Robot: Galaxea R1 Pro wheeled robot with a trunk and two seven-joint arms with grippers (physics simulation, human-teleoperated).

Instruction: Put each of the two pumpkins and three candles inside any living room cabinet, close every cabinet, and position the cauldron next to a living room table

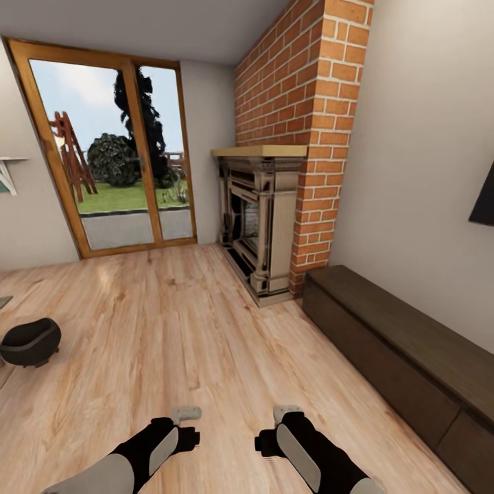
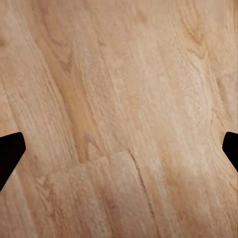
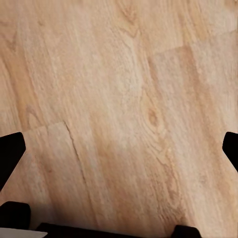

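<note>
At nine o'clock the cauldron (image 1: 29, 342) sits on the floor; the cabinet (image 1: 405, 357) runs at three, drawers shut. Left hand (image 2: 119, 148) and right hand (image 3: 119, 148) are spread, empty. Transit step, I judge; next, turn toward the cauldron.

Cauldron (image 1: 29, 341) on the floor (image 1: 185, 329) at far left; cabinet (image 1: 405, 357) along the right wall, its far end just beside the fireplace (image 1: 259, 219). Glass doors (image 1: 113, 147) in the back wall, left of the fireplace; television (image 1: 484, 195) on the wall above the cabinet.
</note>
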